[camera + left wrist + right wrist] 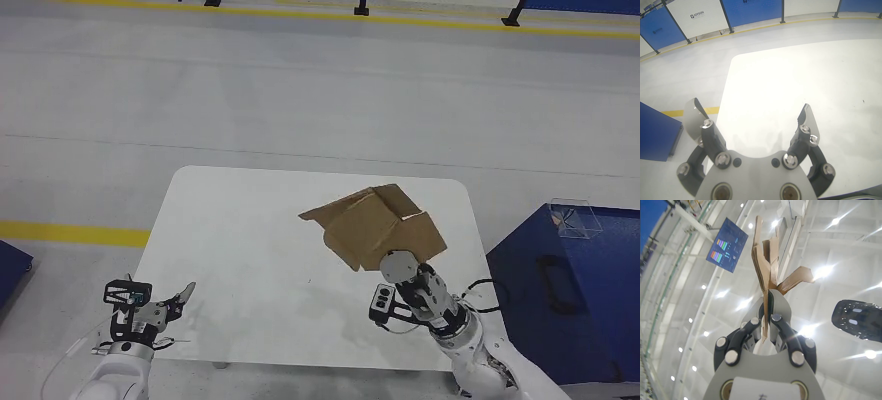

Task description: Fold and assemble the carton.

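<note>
Sitting low at the near left corner of the white table (250,270), the left gripper (750,103) points across the tabletop toward the far side. Its two fingers are spread wide apart, and nothing is between them. Just left of that corner, a blue box (657,132) stands on the floor.

At the near right side of the table, the right arm bends up from below. The right gripper (769,294) points up toward the ceiling. Its fingers are pressed tight on a thin edge of the brown carton (375,228). The carton is held up over the right part of the table, a little farther out than the gripper. It is mostly flat and tilted, and a few flaps stick out in different ways.

A big blue bin (560,300) stands on the floor to the right of the table. Farther off on the left, a yellow line (70,233) runs along the grey floor.
</note>
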### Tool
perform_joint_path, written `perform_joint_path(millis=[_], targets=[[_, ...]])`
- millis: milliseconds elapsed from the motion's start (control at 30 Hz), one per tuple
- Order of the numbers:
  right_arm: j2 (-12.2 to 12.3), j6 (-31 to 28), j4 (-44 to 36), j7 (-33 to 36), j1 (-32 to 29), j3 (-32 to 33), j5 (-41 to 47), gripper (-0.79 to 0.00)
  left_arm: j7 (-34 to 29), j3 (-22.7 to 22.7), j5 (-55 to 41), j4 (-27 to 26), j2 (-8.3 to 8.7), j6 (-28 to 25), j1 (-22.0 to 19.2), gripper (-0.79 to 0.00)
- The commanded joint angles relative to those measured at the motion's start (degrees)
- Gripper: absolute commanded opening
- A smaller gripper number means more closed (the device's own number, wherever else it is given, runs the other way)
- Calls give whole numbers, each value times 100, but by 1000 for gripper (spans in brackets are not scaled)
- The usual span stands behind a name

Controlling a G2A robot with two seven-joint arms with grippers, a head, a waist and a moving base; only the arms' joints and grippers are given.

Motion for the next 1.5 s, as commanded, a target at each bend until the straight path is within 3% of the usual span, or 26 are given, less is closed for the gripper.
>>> perform_joint_path(millis=[0, 167, 367, 433, 533, 833, 1233, 1367, 1467], targets=[[-12, -527, -47, 536, 30, 368, -668, -785, 0, 0, 0, 0, 0, 0, 0, 0], [-32, -2603, -106, 1664, 18, 1341, -2842, -785, 0, 0, 0, 0, 0, 0, 0, 0], [-90, -5403, 166, 2417, 49, 2228, -5308, -785, 0, 0, 0, 0, 0, 0, 0, 0], [-115, -6131, 249, 2659, 31, 2360, -6058, -785, 0, 0, 0, 0, 0, 0, 0, 0], [-156, -6771, 352, 2999, -41, 2272, -7018, -785, 0, 0, 0, 0, 0, 0, 0, 0], [-335, -7558, 1036, 2273, 109, 1354, -9809, -785, 0, 0, 0, 0, 0, 0, 0, 0], [-340, -7511, 1054, 2203, 145, 1345, -10060, -785, -109, 38, -92, -32, 0, -163, 15, 0], [-365, -7103, 968, 2086, 218, 1182, -10454, -785, -1402, -199, -1878, -414, 37, -1494, 18, 0], [-398, -6936, 1080, 2131, 342, 942, -10692, -785, -2761, -244, -4358, -366, 30, -1756, -219, 0]])
